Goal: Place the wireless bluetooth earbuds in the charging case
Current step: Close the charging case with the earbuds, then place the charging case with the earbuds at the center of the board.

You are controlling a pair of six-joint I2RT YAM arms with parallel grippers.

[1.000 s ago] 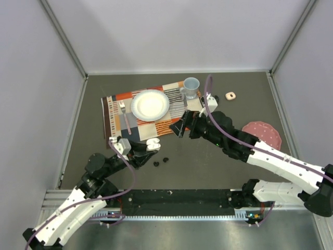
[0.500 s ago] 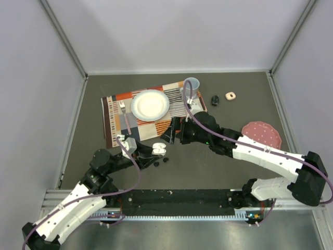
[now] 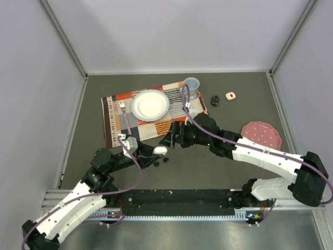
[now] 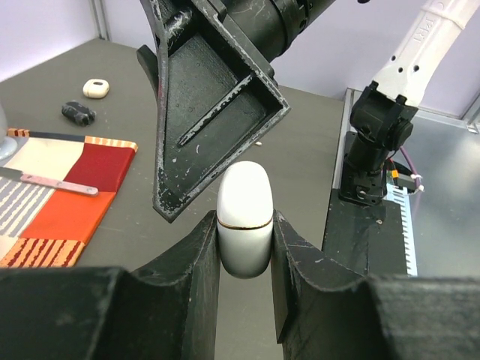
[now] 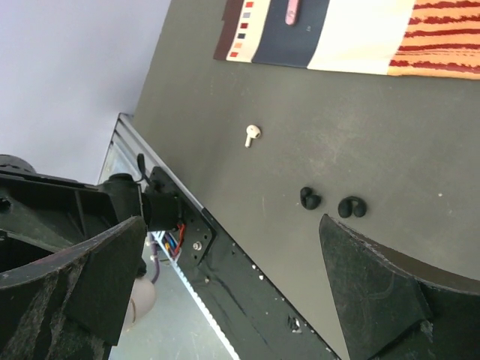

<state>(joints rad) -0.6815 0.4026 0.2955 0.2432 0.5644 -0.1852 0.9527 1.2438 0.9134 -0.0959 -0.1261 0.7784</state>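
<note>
1. The black earbuds (image 5: 351, 207) are lying side by side on the bare desk (image 5: 420, 150). A white earbud (image 5: 251, 134) is lying apart from them, nearer the placemat (image 5: 360, 30).
2. The charging case (image 4: 244, 217) is sitting clamped between the left fingers (image 4: 187, 277), rounded end pointing away. Its seam is running unbroken around it, so the lid is looking shut.
3. The right fingers (image 4: 214, 105) are standing wide apart and gripping nothing. They are hanging just beyond the case, with one finger looming over it.
4. By my reading, the task is sitting near its start. The case is gripped, but no earbud is showing inside it. The lid is probably needing to be opened before anything goes in, and every earbud in sight is waiting on the desk.
5. The left wrist view is giving the seam and the grip, which the top view is reducing to a pale blob just above the black earbuds.
6. The right wrist view is showing the white earbud, which I am not finding in the top view, where the left arm may be covering it.
7. Only the top view is taking in the plate (image 3: 150, 104) and cup (image 3: 191, 87) on the placemat. Another white earbud seems to be showing in the left wrist view.
</note>
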